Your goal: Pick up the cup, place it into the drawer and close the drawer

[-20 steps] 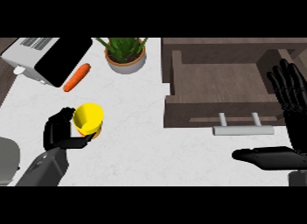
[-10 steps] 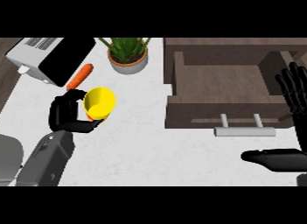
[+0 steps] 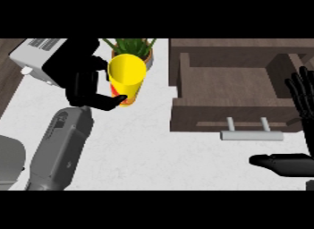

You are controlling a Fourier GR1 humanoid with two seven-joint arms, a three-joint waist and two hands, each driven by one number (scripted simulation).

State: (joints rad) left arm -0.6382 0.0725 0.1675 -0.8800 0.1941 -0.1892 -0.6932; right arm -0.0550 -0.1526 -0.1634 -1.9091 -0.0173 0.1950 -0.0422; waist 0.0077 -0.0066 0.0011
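Compared with a moment ago, the left hand (image 3: 86,82) (fingers curled around the yellow cup (image 3: 127,76)) is higher, towards twelve o'clock, so the open drawer (image 3: 228,80) at three o'clock is nearer, while the right hand (image 3: 311,100) rests open.

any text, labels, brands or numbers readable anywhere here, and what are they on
None: no word, number, brand or sign can be read in the head view.
Yellow cup, held in the left hand: plain, no print.
Toaster: only slots show, no marking that can be read.
Drawer and its handle: unmarked wood and metal.
Potted plant and counter: no label.
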